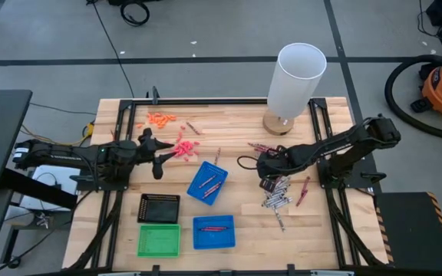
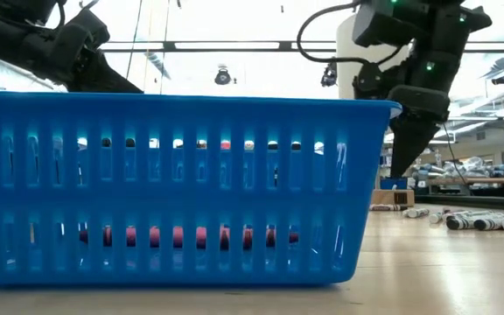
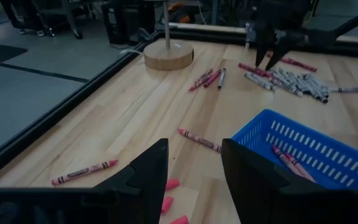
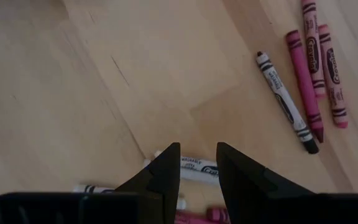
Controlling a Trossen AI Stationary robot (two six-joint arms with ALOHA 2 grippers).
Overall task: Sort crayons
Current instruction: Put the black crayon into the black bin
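While the left gripper (image 1: 162,157) hangs w/ jaws apart, holding nothing, just beside the pink bits (image 1: 185,148), a green tray (image 1: 159,240) and a black tray (image 1: 159,208) lie nearer the desk's (image 1: 236,130) front edge. Next over, two blue baskets: one tilted (image 1: 207,182) mid-desk w/ red crayons (image 1: 210,184) inside, one (image 1: 214,232) near the front also w/ red ones. A white cylinder (image 1: 296,78) stands on a wood base at the back. Right gripper (image 4: 197,163) hovers low over the grey crayon pile (image 1: 276,193), fingers (image 4: 164,168) narrowly apart, nothing between them; a grey-wrapped crayon (image 4: 193,169) lies just beyond the tips. Loose red crayons (image 4: 312,62) lie close by.
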